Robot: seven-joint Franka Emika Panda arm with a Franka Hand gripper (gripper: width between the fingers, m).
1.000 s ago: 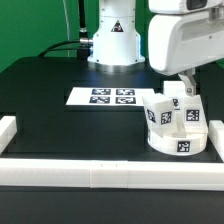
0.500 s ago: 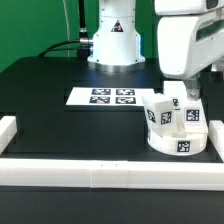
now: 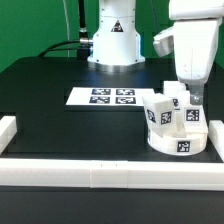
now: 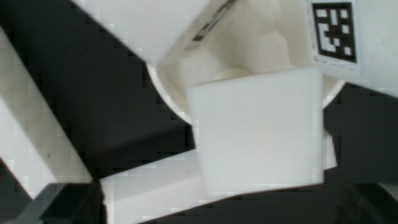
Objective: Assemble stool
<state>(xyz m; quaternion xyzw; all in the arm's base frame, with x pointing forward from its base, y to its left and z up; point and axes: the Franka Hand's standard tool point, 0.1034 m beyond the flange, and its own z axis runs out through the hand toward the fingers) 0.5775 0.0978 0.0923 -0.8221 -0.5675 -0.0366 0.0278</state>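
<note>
The thick round white plastic stool seat (image 3: 178, 138) is being seen resting on the black table (image 3: 70, 125) at the exterior view's right, with short blocky white tagged legs (image 3: 172, 110) standing on top of it. The two-finger gripper (image 3: 189, 92) is being held just above those legs, jaws spread wide, nothing grasped. The flat white marker board (image 3: 101, 97) is lying well apart.

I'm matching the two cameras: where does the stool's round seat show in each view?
Exterior view: the round seat sits on the black table near the exterior view's right, legs standing on it.
Wrist view: much of the seat's inside and curved rim shows between the legs.
Shared landmark: the tag-marked legs.
</note>
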